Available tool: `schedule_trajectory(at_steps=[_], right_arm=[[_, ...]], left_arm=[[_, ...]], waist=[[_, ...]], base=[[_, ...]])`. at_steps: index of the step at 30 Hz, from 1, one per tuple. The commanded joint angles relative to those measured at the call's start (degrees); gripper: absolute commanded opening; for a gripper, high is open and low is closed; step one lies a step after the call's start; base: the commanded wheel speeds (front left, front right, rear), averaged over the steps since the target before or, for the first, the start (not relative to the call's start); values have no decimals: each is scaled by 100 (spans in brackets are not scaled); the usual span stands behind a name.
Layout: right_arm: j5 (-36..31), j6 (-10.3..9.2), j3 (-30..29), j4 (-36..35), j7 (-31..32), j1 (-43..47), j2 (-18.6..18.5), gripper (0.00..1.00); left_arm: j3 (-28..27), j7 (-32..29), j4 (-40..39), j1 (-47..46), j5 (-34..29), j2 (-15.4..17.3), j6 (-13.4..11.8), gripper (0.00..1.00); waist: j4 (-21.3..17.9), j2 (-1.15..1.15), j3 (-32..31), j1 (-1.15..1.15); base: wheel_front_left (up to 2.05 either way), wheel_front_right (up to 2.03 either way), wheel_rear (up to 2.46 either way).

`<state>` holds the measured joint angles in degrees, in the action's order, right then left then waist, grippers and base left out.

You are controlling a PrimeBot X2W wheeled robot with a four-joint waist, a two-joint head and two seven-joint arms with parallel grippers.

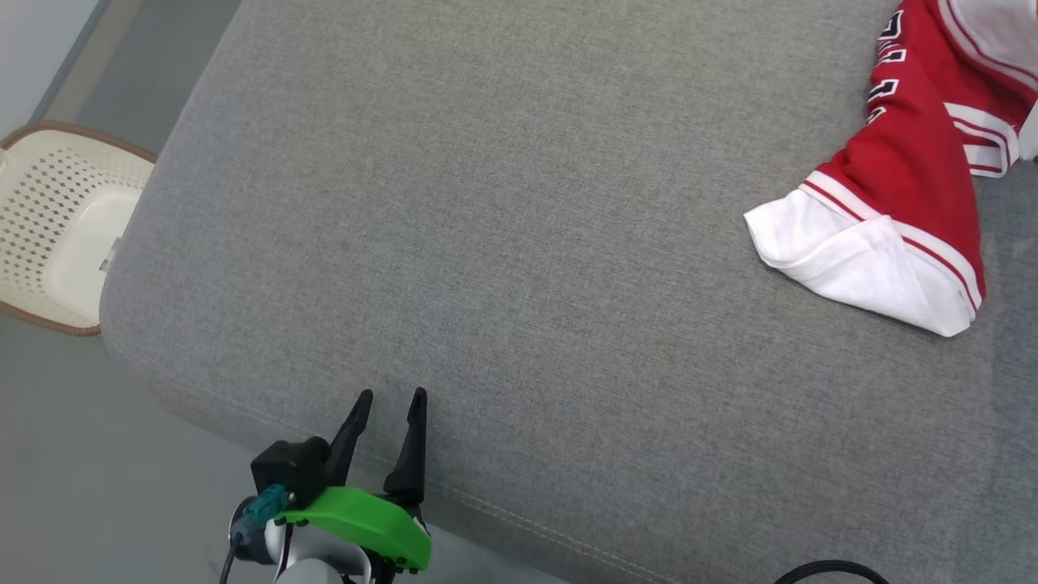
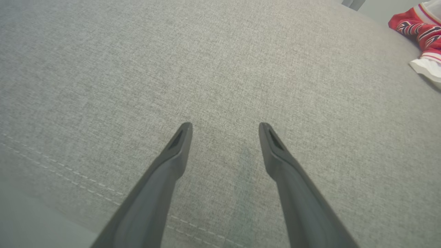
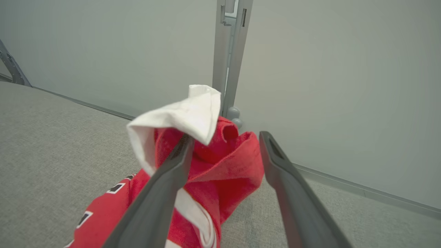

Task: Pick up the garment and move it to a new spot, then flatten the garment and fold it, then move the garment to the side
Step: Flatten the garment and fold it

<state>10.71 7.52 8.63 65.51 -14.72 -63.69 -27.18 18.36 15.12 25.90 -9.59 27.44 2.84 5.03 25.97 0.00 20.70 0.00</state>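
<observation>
Left gripper [image 1: 392, 393] low at the near edge of the grey cushion [image 1: 519, 243], just past the stitched seam; fingers spread apart, nothing between them; in the left wrist view both tips hover over bare fabric.

Floor [image 1: 81, 470] to the left of the cushion; cream basket [image 1: 32, 186] with a brown rim stands on it, beside the cushion's left edge.

Garment [image 1: 908, 162], a red and white jersey, lies crumpled on the cushion at the far right, well apart from the left gripper; white hem folded over toward the near side; black-and-white lettering shows on the red part.

Right gripper [image 3: 226, 136] at the garment; fingers wide apart, not clamped; a raised fold of white hem drapes over the tip of one finger, bunched red cloth sits between the two; the other finger is clear of the cloth.

Beyond the garment: pale wall [image 3: 344, 86] and an upright grey metal post [image 3: 231, 51].
</observation>
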Motion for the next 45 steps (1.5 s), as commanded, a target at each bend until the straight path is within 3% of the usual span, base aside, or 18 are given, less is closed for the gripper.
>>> schedule_trajectory(at_steps=[1,11,19,27,33,41,42,44,45], right_arm=[[-28,-8,-101,9,-39,192,63,100],[164,-8,-637,-1422,-47,2035,962,100],[347,-7,-485,-2237,-47,3219,1579,100],[595,-6,106,-2377,-48,3621,1814,100],[757,-7,688,-2411,-48,3543,1753,100],[602,-7,941,-1611,-47,3029,1633,100],[600,-7,985,-1514,-48,2982,1639,90],[632,-7,1061,-1400,-48,2910,1647,36],[646,-7,1088,-1376,-48,2887,1638,16]], left_arm=[[-67,0,21,98,-86,12,-8,100],[-431,0,4,325,-498,14,64,100],[-545,0,-106,325,-725,15,123,100],[-504,0,-57,414,-750,16,163,100],[-478,0,-43,407,-694,14,185,100],[-359,0,-81,224,-550,14,156,100],[-347,0,-83,214,-533,14,146,100],[-337,0,-102,217,-490,14,127,100],[-338,0,-109,221,-469,14,109,100]], waist=[[-199,0,-185,0],[-964,0,-922,0],[-1399,0,-1254,0],[-1348,0,-1185,0],[-1153,0,-1023,0],[-871,0,-787,0],[-844,0,-773,0],[-808,0,-753,0],[-799,0,-747,0]], base=[[0,0,0],[0,0,0],[0,0,0],[0,0,0],[0,0,0],[0,0,0],[0,0,0],[0,0,0],[0,0,0]])
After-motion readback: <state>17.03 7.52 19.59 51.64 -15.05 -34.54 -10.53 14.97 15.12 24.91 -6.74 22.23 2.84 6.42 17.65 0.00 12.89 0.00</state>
